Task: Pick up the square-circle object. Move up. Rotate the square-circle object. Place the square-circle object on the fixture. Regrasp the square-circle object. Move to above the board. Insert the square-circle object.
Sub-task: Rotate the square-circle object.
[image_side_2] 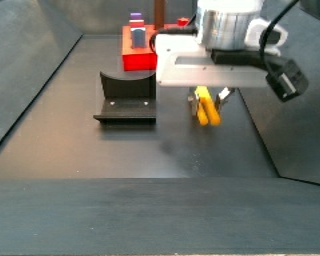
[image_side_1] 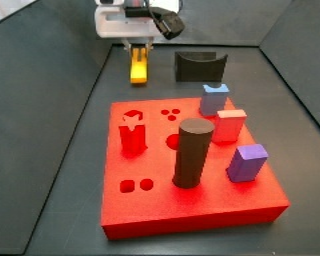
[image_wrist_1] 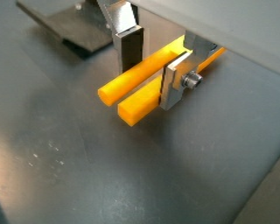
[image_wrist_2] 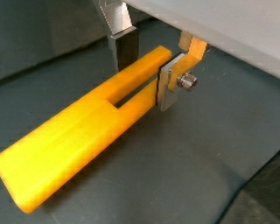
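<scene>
- The tool (image_wrist_1: 154,63) grips the square-circle object (image_wrist_1: 146,84) at one end, its silver plates pressed on both sides of the piece.
- In a side view the object (image_side_1: 139,66) sits just left of the fixture (image_side_1: 198,66), beyond the far edge of the board (image_side_1: 163,190).
- Risk, as I judge it: the end-on hold leaves most of the length overhanging, so the piece could pivot or slip during lifting.
- The desk (image_side_2: 123,160) is dark grey, matte, enclosed by dark walls.
</scene>
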You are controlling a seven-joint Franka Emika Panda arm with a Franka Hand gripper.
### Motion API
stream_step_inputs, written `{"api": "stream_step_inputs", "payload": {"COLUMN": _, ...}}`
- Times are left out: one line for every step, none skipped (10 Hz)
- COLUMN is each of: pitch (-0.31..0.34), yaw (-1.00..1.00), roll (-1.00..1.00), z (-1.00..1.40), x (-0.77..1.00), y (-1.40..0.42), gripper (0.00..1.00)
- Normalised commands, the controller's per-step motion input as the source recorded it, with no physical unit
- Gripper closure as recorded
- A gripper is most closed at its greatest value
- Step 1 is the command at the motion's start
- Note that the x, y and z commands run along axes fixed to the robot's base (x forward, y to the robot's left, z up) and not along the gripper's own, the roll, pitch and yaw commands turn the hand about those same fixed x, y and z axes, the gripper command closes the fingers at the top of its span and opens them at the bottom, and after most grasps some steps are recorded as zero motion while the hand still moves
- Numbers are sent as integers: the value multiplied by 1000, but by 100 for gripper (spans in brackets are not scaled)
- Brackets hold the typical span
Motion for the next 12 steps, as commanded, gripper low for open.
{"api": "stream_step_inputs", "payload": {"pitch": -43, "yaw": 9, "roll": -82, "z": -329, "x": 37, "y": 9, "gripper": 100}}
{"api": "stream_step_inputs", "payload": {"pitch": -45, "yaw": 9, "roll": -87, "z": -252, "x": 35, "y": 9, "gripper": 100}}
{"api": "stream_step_inputs", "payload": {"pitch": 0, "yaw": 0, "roll": 0, "z": 0, "x": 0, "y": 0, "gripper": 0}}
{"api": "stream_step_inputs", "payload": {"pitch": 0, "yaw": 0, "roll": 0, "z": 1000, "x": 0, "y": 0, "gripper": 0}}
{"api": "stream_step_inputs", "payload": {"pitch": 14, "yaw": -1, "roll": -1, "z": 1000, "x": -9, "y": -1, "gripper": 0}}
{"api": "stream_step_inputs", "payload": {"pitch": 36, "yaw": -3, "roll": 1, "z": 1000, "x": -15, "y": 1, "gripper": 0}}
{"api": "stream_step_inputs", "payload": {"pitch": 55, "yaw": -9, "roll": 7, "z": 1000, "x": -13, "y": 5, "gripper": 0}}
{"api": "stream_step_inputs", "payload": {"pitch": 75, "yaw": -16, "roll": 17, "z": 1000, "x": -14, "y": 9, "gripper": 0}}
{"api": "stream_step_inputs", "payload": {"pitch": 78, "yaw": -22, "roll": 29, "z": 1000, "x": -17, "y": 12, "gripper": 0}}
{"api": "stream_step_inputs", "payload": {"pitch": 80, "yaw": -25, "roll": 36, "z": 1000, "x": -20, "y": 14, "gripper": 0}}
{"api": "stream_step_inputs", "payload": {"pitch": 79, "yaw": -27, "roll": 52, "z": 1000, "x": -27, "y": 16, "gripper": 0}}
{"api": "stream_step_inputs", "payload": {"pitch": 80, "yaw": -28, "roll": 66, "z": 844, "x": -31, "y": 18, "gripper": 0}}
